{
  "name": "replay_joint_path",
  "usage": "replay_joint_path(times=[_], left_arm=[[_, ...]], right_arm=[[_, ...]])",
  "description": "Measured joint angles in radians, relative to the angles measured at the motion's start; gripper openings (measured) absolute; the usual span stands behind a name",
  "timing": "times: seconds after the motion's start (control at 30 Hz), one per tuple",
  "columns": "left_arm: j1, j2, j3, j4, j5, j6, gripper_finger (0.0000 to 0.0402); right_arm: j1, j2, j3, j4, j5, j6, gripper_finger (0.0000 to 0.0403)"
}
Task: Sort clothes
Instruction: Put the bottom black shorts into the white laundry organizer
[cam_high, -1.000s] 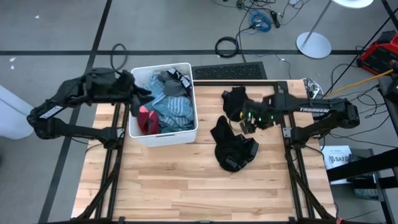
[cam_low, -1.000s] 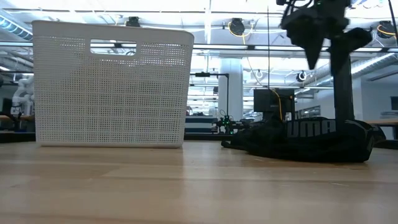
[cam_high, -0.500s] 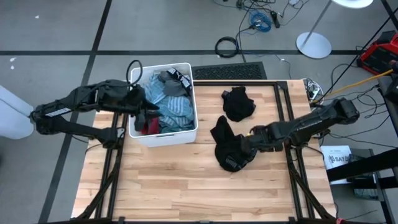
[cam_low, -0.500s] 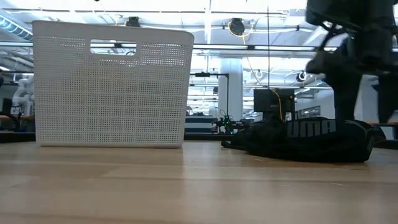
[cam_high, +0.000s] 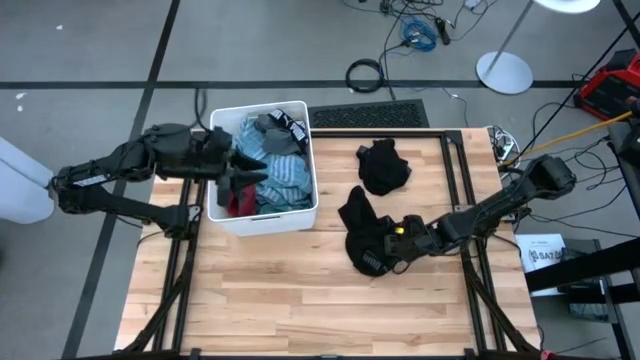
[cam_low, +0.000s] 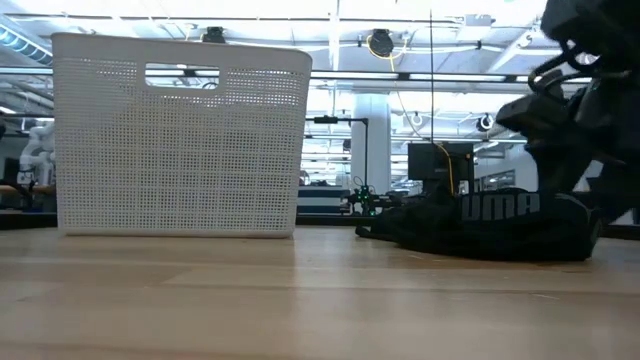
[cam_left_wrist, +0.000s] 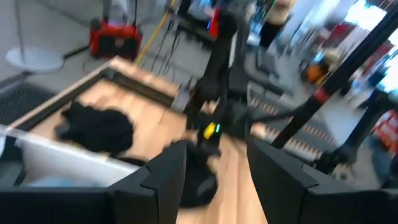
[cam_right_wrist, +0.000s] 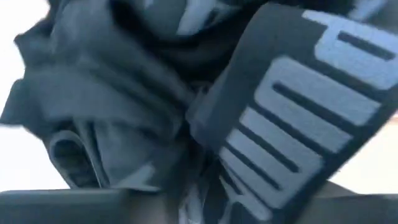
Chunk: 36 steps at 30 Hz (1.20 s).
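Note:
A white bin (cam_high: 300, 215) at the table's far left holds several clothes (cam_high: 285, 175), teal striped, grey and red. My left gripper (cam_high: 245, 172) hovers open and empty over the bin's left part; its fingers frame the table in the left wrist view (cam_left_wrist: 216, 160). A black garment with a lettered waistband (cam_high: 365, 238) lies on the table's middle; it also shows in the low view (cam_low: 500, 225). My right gripper (cam_high: 398, 240) is low at this garment's right edge, and the cloth fills the right wrist view (cam_right_wrist: 186, 93). A second black garment (cam_high: 383, 165) lies at the far side.
The bin stands tall in the low view (cam_low: 180, 140) and walls off the table's left. The near half of the wooden table (cam_high: 300, 300) is bare wood. Cables and stands lie on the floor beyond the far edge.
My right gripper has gone down and toward the table's near edge, from beside the far black garment to the right edge of the near one. My left gripper has moved from the bin's left rim to over the clothes inside.

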Motion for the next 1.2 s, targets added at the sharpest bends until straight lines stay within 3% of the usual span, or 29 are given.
replay_joint_path(times=[0.1,0.17,0.33,0.53,0.67,0.83,1.03,1.2], left_arm=[[-0.006,0.0,0.0,0.072,0.0,-0.023,0.018],[-0.007,0.007,0.0,0.114,0.002,-0.048,0.018],[-0.043,0.048,0.0,0.254,0.069,-0.122,0.018],[-0.118,0.133,0.0,0.47,0.19,-0.138,0.018],[-0.16,0.184,0.0,0.618,0.23,-0.132,0.018],[-0.189,0.258,0.0,0.664,0.23,-0.139,0.018],[-0.222,0.365,-0.001,0.785,0.239,-0.164,0.018],[-0.236,0.415,-0.001,0.996,0.245,-0.163,0.018]], right_arm=[[0.025,0.0,0.018,-0.006,-0.003,-0.084,0.0056],[0.039,-0.001,0.046,-0.005,-0.004,-0.144,0.0016],[0.041,-0.017,0.196,-0.128,-0.049,-0.312,0.0004],[0.04,-0.065,0.523,-0.352,-0.048,-0.626,0.0001],[0.04,-0.091,0.744,-0.371,0.021,-0.88,0.0001],[0.039,-0.098,0.967,-0.356,0.046,-1.133,0.0001],[0.039,-0.098,1.082,-0.334,0.046,-1.296,0.0],[0.023,-0.086,1.087,-0.351,0.117,-1.264,0.0]])
